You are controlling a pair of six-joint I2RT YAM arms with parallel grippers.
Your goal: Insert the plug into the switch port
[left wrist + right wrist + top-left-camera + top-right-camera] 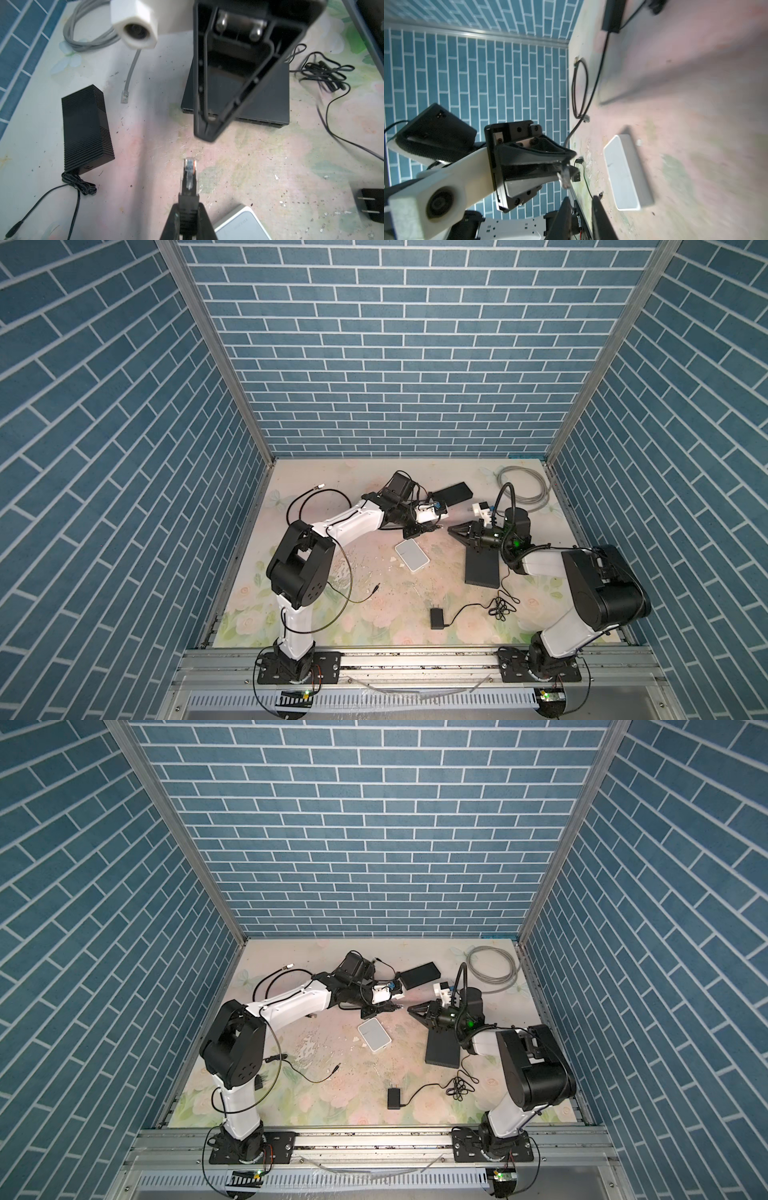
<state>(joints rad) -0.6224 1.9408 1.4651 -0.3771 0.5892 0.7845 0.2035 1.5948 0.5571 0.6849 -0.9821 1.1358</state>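
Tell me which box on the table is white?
The flat rounded white box in the middle; the ribbed black box and the flat dark grey box are dark.

Plug held off the switch, not yet inserted

A clear-tipped plug [190, 172] with a black ribbed boot is clamped by that boot in the left gripper [188, 207]. The switch [270, 99], a flat black box, is laid flat. Its port row [259, 122] is seen along the edge facing the plug, well apart from it.
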